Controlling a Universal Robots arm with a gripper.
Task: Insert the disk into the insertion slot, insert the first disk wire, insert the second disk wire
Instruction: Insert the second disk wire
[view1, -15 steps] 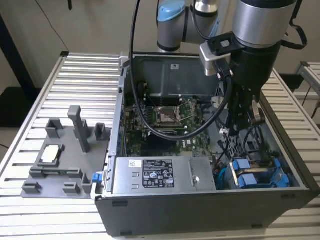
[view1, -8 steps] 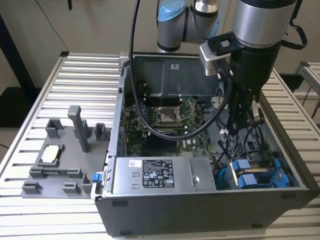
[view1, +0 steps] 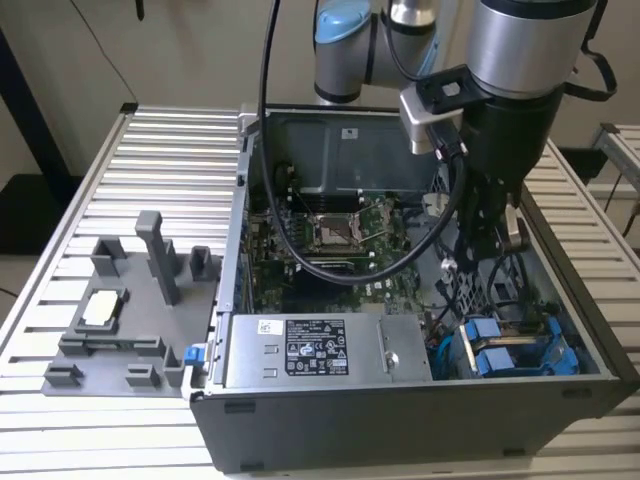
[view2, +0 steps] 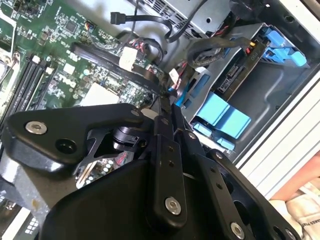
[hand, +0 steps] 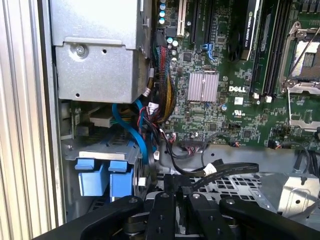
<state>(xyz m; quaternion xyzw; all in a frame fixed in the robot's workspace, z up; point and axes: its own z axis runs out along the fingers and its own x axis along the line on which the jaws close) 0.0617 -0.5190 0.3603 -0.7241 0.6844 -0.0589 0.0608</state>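
Observation:
The disk lies in its blue carrier inside the insertion slot of the grey drive cage, at the case's near corner on the exterior view's right. The carrier's blue tabs face outward. My gripper hangs inside the case just behind the cage. Its black fingers stand together, pinching the end of a flat black disk wire with a white tag. That wire trails back over the motherboard. A bundle of dark wires lies at the disk's rear end; whether any is plugged in I cannot tell.
The silver power-supply box fills the case's near side beside the cage. The green motherboard lies behind it with a finned heatsink. A thick black arm cable droops into the case. A grey fixture tray stands outside on the exterior view's left.

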